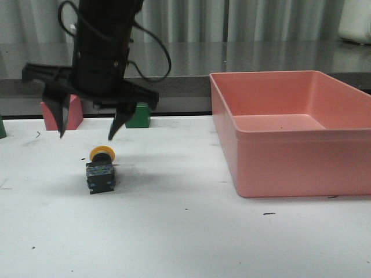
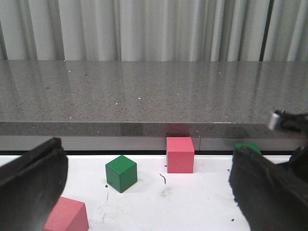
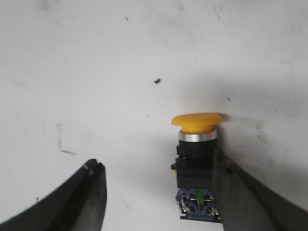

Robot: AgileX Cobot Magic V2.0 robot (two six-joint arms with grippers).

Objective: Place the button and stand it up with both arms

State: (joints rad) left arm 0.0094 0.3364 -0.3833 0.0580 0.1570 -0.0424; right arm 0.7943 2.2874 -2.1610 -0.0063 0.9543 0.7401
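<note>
HANDLING: we judge the button (image 1: 100,169) small, light, rigid, cap smooth; best pinched across its boxy base | LOOK: yellow mushroom cap, silver ring, black collar, dark base, lying on its side | WHERE: on the table (image 1: 185,231) just below the right gripper (image 1: 87,136), whose fingers are spread wide and empty | left gripper (image 2: 149,192) also spread, nothing between.

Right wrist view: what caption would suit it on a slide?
Yellow-capped button lying on the white table between the right arm's open fingers.
</note>
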